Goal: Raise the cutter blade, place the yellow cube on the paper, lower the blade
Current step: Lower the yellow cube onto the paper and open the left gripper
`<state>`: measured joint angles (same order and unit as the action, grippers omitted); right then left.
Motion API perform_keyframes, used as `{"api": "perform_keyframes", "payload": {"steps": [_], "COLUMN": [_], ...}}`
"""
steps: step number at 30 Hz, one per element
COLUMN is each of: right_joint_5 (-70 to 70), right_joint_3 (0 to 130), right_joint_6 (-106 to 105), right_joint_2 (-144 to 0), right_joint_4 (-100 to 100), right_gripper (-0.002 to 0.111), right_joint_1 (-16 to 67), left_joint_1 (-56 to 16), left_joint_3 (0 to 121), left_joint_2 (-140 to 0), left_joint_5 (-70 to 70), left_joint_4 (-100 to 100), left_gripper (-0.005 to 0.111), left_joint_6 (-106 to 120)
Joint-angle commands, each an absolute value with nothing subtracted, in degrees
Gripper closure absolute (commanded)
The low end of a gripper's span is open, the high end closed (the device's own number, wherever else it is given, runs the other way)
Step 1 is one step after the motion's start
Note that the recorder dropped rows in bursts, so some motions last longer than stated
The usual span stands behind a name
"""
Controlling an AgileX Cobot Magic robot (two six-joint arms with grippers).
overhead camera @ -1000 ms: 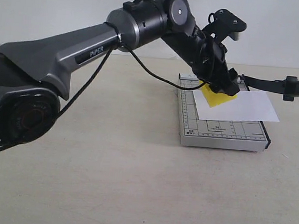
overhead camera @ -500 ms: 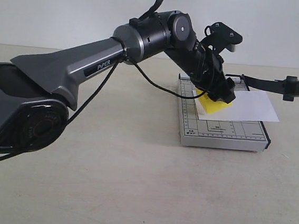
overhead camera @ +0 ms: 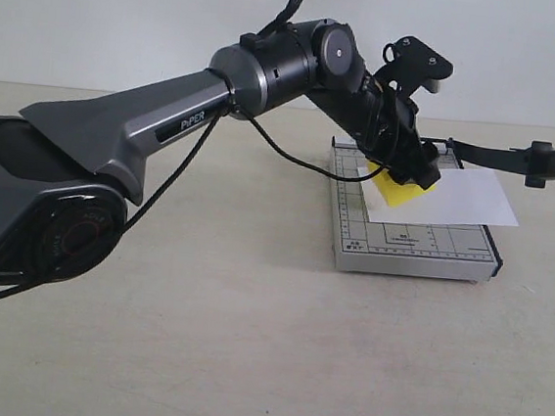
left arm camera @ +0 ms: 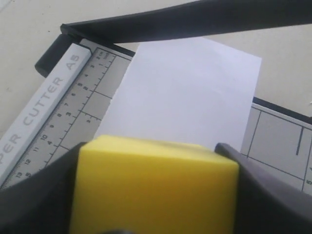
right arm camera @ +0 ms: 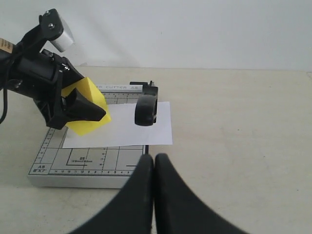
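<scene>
A: Where's the yellow cube (overhead camera: 395,192)?
B: The left gripper (overhead camera: 413,177) has its jaws clamped on it, tilted over the left end of the paper (overhead camera: 460,198) on the trimmer (overhead camera: 392,241).
A: The blade (overhead camera: 494,152)?
B: Raised above the paper. The right gripper (right arm camera: 154,160) has its jaws together, empty, well back.

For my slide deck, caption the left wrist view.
Left gripper holds the yellow cube over the paper on the paper trimmer, cutter blade raised.

Bright yellow cube (overhead camera: 392,193), plain white paper (overhead camera: 460,199), black cutter blade (overhead camera: 504,155), grey gridded trimmer base (overhead camera: 406,250).
</scene>
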<state>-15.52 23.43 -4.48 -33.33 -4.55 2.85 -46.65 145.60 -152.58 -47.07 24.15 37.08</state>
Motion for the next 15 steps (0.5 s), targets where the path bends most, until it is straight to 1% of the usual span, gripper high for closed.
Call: {"api": "perform_keyframes", "payload": {"steps": [1, 2, 5, 10, 13, 15], "right_joint_5": [-15.3, -15.2, -15.2, -15.2, -15.2, -15.2], "right_joint_3": [23.4, 23.4, 23.4, 23.4, 23.4, 23.4], "right_joint_6": [-4.8, -4.8, -4.8, -4.8, -4.8, -4.8], "right_joint_2": [-33.2, -33.2, -33.2, -33.2, -33.2, -33.2], "right_joint_4": [-4.6, -4.6, -4.6, -4.6, -4.6, -4.6], "right_gripper": [0.108, 0.108, 0.108, 0.108, 0.108, 0.108], "right_joint_1": [2.9, 2.9, 2.9, 2.9, 2.9, 2.9], "left_joint_1": [-46.9, -46.9, -46.9, -46.9, -46.9, -46.9], "left_joint_3": [146.0, 146.0, 146.0, 146.0, 146.0, 146.0], "left_joint_2": [-152.5, -152.6, -153.0, -153.3, -152.1, -150.7], "left_joint_5": [-45.6, -44.9, -44.3, -41.8, -35.8, -36.0], "left_joint_4": [25.0, 25.0, 25.0, 25.0, 25.0, 25.0], "left_gripper": [0.040, 0.035, 0.026, 0.025, 0.025, 0.025], "left_joint_6": [37.3, 37.3, 37.3, 37.1, 37.1, 36.7]}}
